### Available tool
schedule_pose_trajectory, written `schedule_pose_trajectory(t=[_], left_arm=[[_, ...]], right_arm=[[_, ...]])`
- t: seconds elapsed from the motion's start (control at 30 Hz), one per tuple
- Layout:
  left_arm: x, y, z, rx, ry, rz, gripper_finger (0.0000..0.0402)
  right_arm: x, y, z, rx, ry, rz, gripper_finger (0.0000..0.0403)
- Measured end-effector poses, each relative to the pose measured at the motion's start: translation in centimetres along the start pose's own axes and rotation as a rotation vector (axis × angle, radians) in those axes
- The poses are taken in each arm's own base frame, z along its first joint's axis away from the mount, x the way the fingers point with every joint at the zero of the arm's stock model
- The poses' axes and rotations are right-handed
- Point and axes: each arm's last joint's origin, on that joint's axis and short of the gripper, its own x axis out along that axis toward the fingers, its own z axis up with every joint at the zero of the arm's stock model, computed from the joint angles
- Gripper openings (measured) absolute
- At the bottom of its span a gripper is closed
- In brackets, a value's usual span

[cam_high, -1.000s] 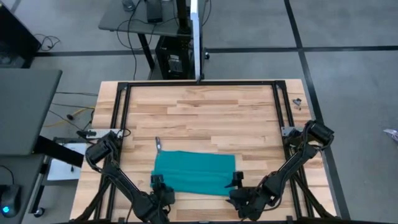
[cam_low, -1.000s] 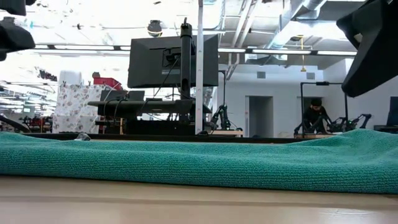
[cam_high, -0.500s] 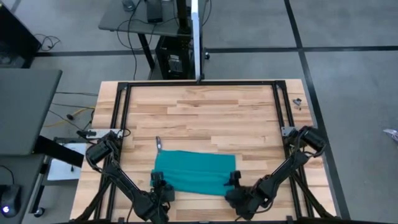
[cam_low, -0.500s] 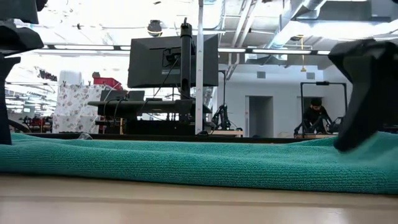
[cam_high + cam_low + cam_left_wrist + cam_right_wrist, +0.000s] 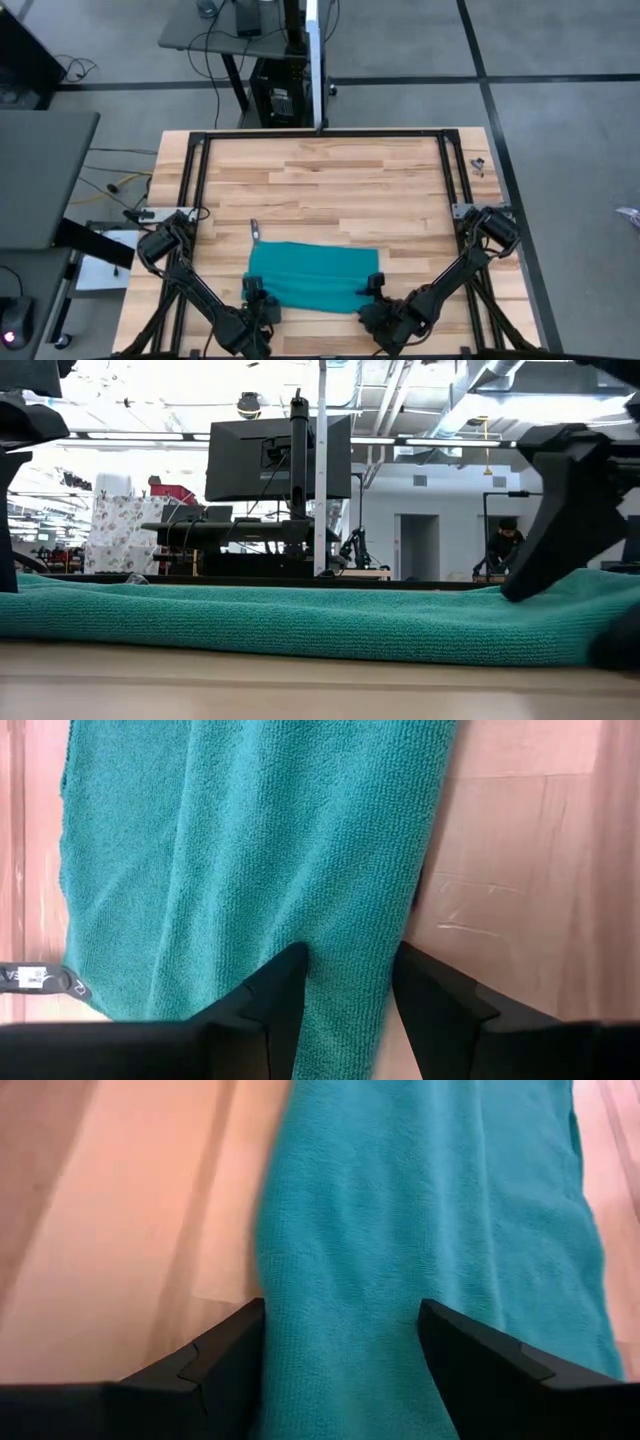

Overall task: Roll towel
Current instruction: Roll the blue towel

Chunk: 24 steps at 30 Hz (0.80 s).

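The teal towel (image 5: pixel 310 277) lies flat, folded to a long strip, on the wooden table near its front edge. My left gripper (image 5: pixel 258 298) stands open at the towel's near left corner, slanting down, a strip of cloth (image 5: pixel 345 970) between its fingers. My right gripper (image 5: pixel 372 288) stands wide open at the near right corner, its fingers on either side of the towel's near edge strip (image 5: pixel 340 1330). In the low view the towel (image 5: pixel 300 620) stretches across the whole picture. My left gripper comes down slanting from the near side onto the towel's near left corner. One finger (image 5: pixel 270 1010) is over the cloth, the other (image 5: pixel 430 1010) by the near edge beside bare wood. The tips are hidden, and the cloth lies flat. My right gripper slants down from the near side onto the near right corner. One fingertip (image 5: pixel 515 592) meets the towel's top. The other finger (image 5: pixel 620 650) is low, in front of the near edge. The cloth lies flat on the table.
A dark tag with a white label lies by the towel's far left corner. A black frame (image 5: pixel 320 134) borders the table, with a post at the far edge. Bare wood (image 5: pixel 330 190) lies beyond the towel. A person (image 5: pixel 505 545) is far off in the room.
My right gripper has come down and a little toward the table's left edge onto the towel's near right corner, tipping further and rolling somewhat, still wide open. The towel has not moved.
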Motion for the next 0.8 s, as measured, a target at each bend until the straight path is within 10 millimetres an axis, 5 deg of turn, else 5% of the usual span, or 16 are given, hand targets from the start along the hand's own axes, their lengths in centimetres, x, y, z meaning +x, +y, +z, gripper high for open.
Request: schedule_pose_trajectory(t=[0.27, 0.4, 0.5, 0.8], left_arm=[[0.1, -0.1, 0.1, 0.001, 0.003, -0.022, 0.0106], [0.2, -0.2, 0.3, -0.043, 0.037, -0.071, 0.0028], [-0.1, -0.2, 0.5, -0.065, 0.057, -0.115, 0.0009], [-3.6, 0.8, 2.0, -0.192, 0.101, -0.518, 0.0001]], right_arm=[[0.0, 0.1, -0.2, 0.009, 0.018, 0.021, 0.021], [0.0, 0.3, -0.2, 0.098, 0.058, 0.096, 0.0112], [-0.1, 0.4, -0.2, 0.179, 0.081, 0.143, 0.0026], [-2.2, 1.1, 0.4, 0.396, 0.132, 0.323, 0.0007]])
